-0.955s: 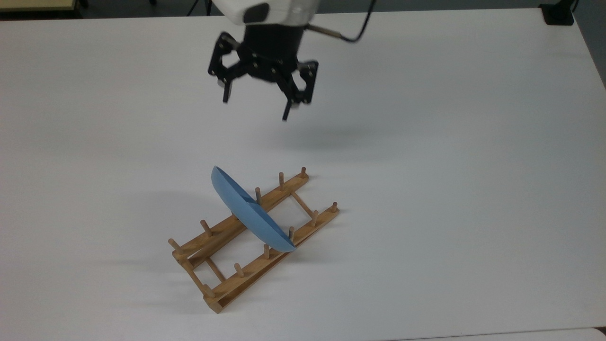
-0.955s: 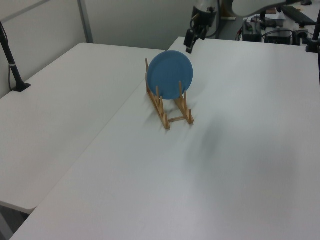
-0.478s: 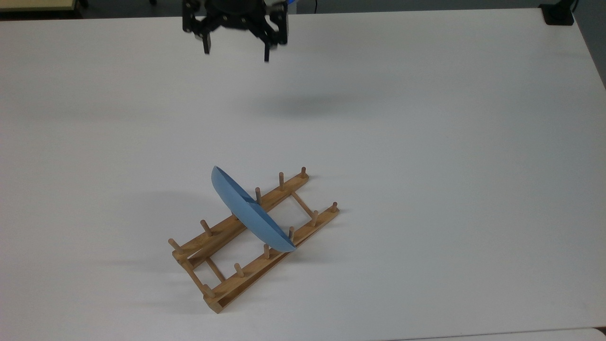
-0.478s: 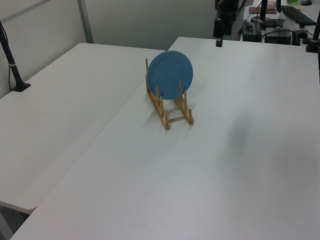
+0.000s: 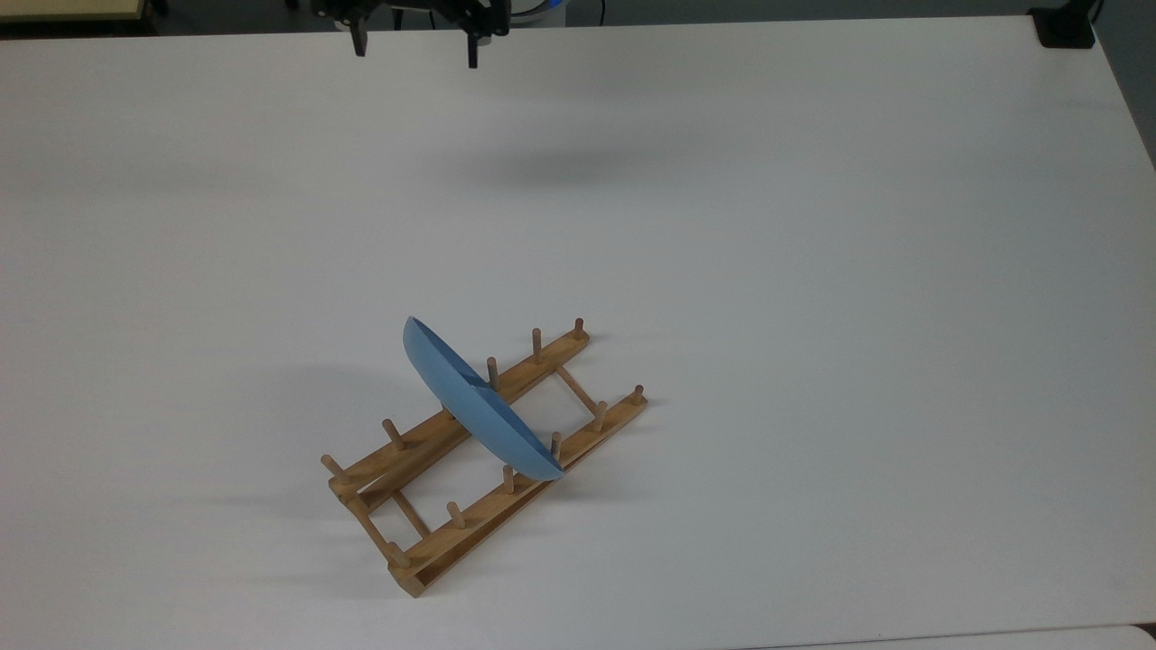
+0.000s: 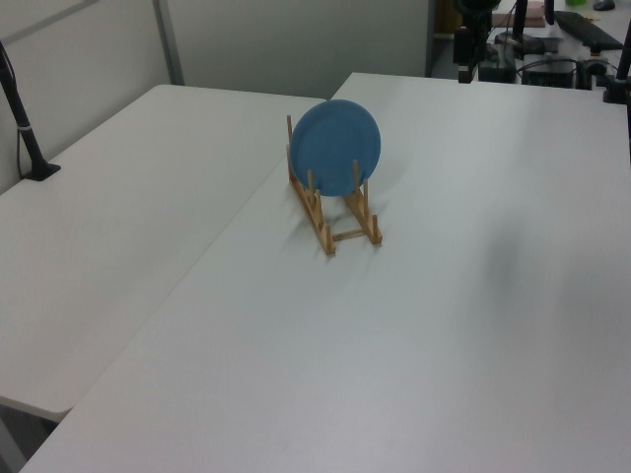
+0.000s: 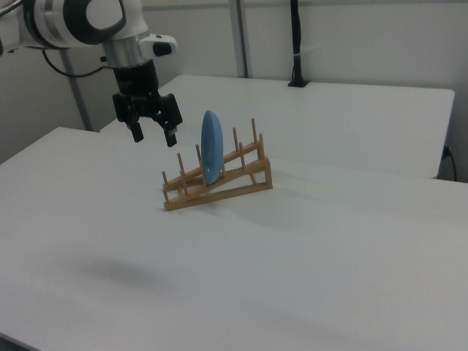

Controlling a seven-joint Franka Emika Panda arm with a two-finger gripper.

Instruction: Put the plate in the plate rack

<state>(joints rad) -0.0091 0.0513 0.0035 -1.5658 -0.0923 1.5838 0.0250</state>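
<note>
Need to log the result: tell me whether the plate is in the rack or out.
In. The plate stands on edge between the rack's pegs; the open gripper is clear of it.

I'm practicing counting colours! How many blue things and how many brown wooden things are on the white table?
Blue: 1, the plate, standing on edge between the pegs.
Brown wood: 1, the plate rack under it.
Total: 2 things on the table.
The black gripper hangs in the air with its jaws open, so it isn't counted.

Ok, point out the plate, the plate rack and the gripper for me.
plate [image 6: 335,148], left view, middle of its blue face.
plate rack [image 5: 452,534], top view, near rail.
gripper [image 7: 153,137], right view, midway between the open fingertips.
</note>
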